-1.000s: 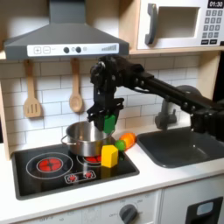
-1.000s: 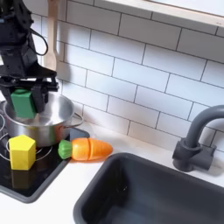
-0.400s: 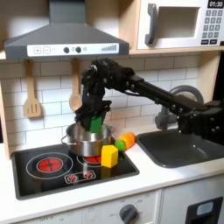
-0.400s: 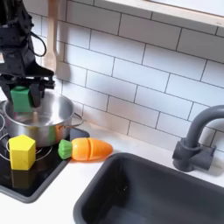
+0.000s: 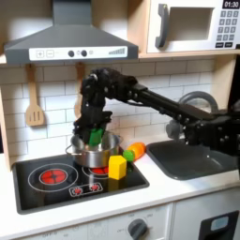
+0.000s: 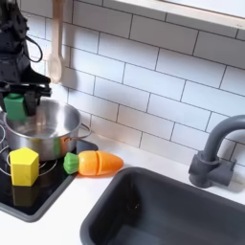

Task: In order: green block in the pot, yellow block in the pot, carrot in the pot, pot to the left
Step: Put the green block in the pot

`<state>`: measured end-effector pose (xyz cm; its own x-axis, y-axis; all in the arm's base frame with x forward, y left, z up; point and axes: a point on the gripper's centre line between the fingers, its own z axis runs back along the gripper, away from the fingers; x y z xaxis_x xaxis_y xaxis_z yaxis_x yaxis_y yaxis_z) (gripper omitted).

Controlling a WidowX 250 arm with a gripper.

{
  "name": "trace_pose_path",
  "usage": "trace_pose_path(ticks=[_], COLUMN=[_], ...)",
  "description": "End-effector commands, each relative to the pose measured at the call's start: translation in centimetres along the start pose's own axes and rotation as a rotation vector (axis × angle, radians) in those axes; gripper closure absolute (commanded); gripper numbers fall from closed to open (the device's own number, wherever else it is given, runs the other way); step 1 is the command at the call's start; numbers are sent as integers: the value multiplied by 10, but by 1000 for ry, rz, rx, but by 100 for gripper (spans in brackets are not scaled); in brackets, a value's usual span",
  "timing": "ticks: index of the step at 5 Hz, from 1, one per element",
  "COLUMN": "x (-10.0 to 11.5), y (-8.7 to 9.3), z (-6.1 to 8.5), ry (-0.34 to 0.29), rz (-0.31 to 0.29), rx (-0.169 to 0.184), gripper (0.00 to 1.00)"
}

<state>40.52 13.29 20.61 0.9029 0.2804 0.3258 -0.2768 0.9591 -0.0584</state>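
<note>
The green block (image 5: 95, 137) (image 6: 15, 106) hangs just above the pot's opening, with my gripper (image 5: 94, 130) (image 6: 16, 100) shut on it. The shiny steel pot (image 5: 105, 157) (image 6: 50, 140) stands at the back of the black stovetop. In the second exterior view the block is over the pot's left part. The yellow block (image 5: 117, 167) (image 6: 24, 166) sits on the stovetop in front of the pot. The orange carrot (image 5: 137, 150) (image 6: 99, 163) lies beside the pot, to its right in both exterior views, green end toward the pot.
The stovetop (image 5: 56, 178) has red burners on the first exterior view's left. A dark sink (image 5: 192, 157) (image 6: 163, 211) and grey faucet (image 6: 212, 153) lie to the right in both exterior views. Wooden utensils (image 5: 35, 98) hang on the tiled wall.
My gripper has carried the green block leftward in both exterior views and somewhat lower, over the pot. The yellow block, carrot and pot have not moved.
</note>
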Motion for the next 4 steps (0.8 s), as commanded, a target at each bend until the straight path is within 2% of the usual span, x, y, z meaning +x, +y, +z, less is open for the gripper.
trace_pose_path(ticks=[1,2,3,4], x=[2,5,5,3], y=[8,10,4,4], z=[-15,-13,-7,-11], ry=[29,30,17,31], rz=[0,-8,-18,-14], rx=[-4,-6,-15,-16], gripper=[100,0,0,0])
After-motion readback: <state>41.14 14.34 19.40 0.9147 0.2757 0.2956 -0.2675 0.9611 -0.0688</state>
